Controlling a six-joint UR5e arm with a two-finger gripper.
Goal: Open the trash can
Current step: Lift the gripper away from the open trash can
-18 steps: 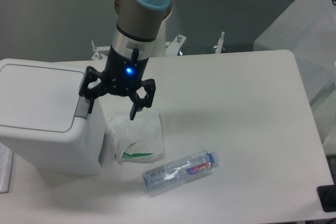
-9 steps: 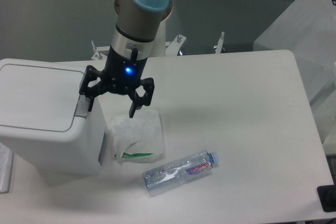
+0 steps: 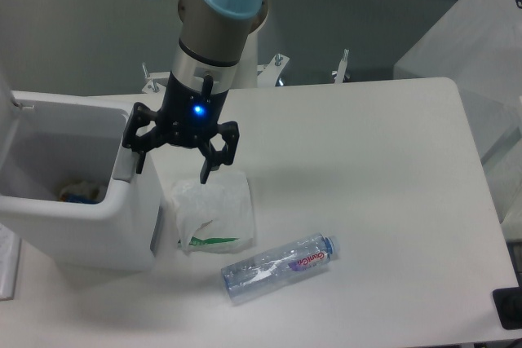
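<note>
- Camera view, fixed: trash can [image 3: 77, 230] sits at the near-left of the tabletop [image 3: 367, 169], partly cut by the left edge.
- Lid is up: only a thin white sliver shows at the far-left edge, and the bin interior is exposed with some coloured scraps at the bottom.
- Gripper [image 3: 174, 162] hangs at the bin's right rim, fingers spread apart, nothing between them.
- Its left finger tip is on or just beside the grey push tab [image 3: 125, 165] on the bin's right edge; true contact can't be confirmed from this angle.
- Key relation: bin lies immediately left of the gripper, the tab directly under the left finger; the bin opening runs left from there.
- Judgement: the task looks essentially done, since the bin is open. What remains is likely a straight lift off the tab, up and right, clear of the rim.
- Risk, as I see it: the lid could drop if it isn't latched once tab pressure goes.
- Nearby clutter: white plastic bag [image 3: 212, 213] just right of the bin under the right finger, clear plastic bottle [image 3: 279, 266] lying nearer and to the right, long axis roughly left-right with the cap to the right.
</note>
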